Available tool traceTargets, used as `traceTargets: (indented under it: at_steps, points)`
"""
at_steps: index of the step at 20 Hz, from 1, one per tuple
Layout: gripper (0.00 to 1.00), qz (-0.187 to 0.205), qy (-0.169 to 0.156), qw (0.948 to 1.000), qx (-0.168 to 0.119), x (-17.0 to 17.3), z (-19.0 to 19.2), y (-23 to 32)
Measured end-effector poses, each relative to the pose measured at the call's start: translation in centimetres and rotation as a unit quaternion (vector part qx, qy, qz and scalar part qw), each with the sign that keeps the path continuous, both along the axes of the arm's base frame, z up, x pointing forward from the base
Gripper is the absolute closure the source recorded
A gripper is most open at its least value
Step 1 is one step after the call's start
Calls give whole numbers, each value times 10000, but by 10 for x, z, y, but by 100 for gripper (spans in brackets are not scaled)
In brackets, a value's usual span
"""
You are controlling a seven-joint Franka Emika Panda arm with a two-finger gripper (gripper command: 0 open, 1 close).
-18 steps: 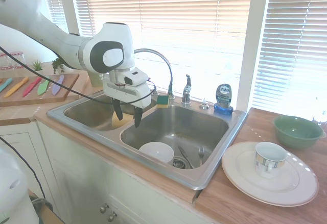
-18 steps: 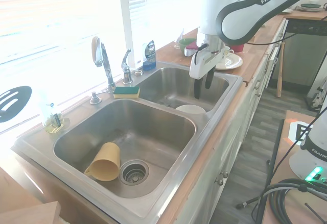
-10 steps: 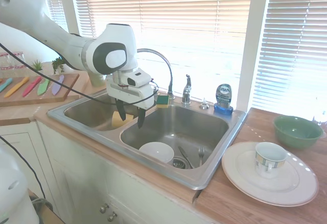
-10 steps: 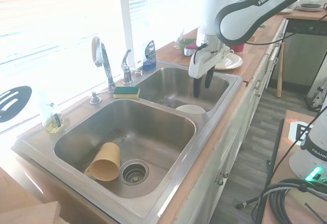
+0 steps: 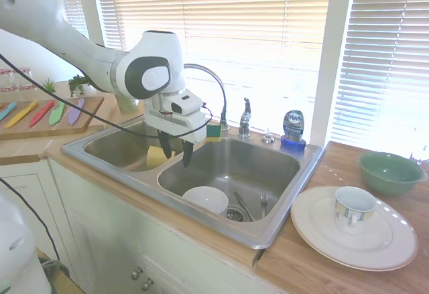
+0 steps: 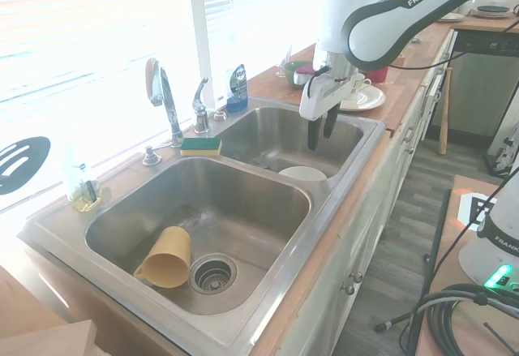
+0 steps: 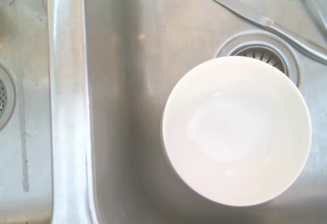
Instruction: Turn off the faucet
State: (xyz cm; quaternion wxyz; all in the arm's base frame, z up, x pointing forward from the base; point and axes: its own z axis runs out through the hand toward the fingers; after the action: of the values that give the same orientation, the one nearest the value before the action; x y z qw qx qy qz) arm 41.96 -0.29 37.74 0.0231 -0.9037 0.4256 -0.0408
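**Steel sink, tap handle not yet reached**

Steel double sink (image 5: 295,173) set in the tabletop. Pincer (image 5: 175,152) hangs over the divider, slightly parted, holding nothing. Faucet (image 5: 244,118) stands at the back rim, well apart, untouched. Approach and handle turn remain. White bowl (image 7: 236,130) below.

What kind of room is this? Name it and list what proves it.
A home kitchen, most likely. A double-basin steel sink sits in a wooden counter, with a gooseneck faucet under a blinded window, a dish-soap bottle behind it, and a white bowl and cutlery in the basin.
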Motion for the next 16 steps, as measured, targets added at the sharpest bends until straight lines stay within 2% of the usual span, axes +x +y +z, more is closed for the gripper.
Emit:
traceTargets:
  at_steps: [7,9,12,16]
  points:
    - [100,30,-28,10000,-27,6,-3,0]
    - [100,23,-133,9999,-28,12,-1,-1]
    - [100,-26,-550,9985,-59,31,8,-3]
    - [100,-76,-1085,9940,-77,75,31,-4]
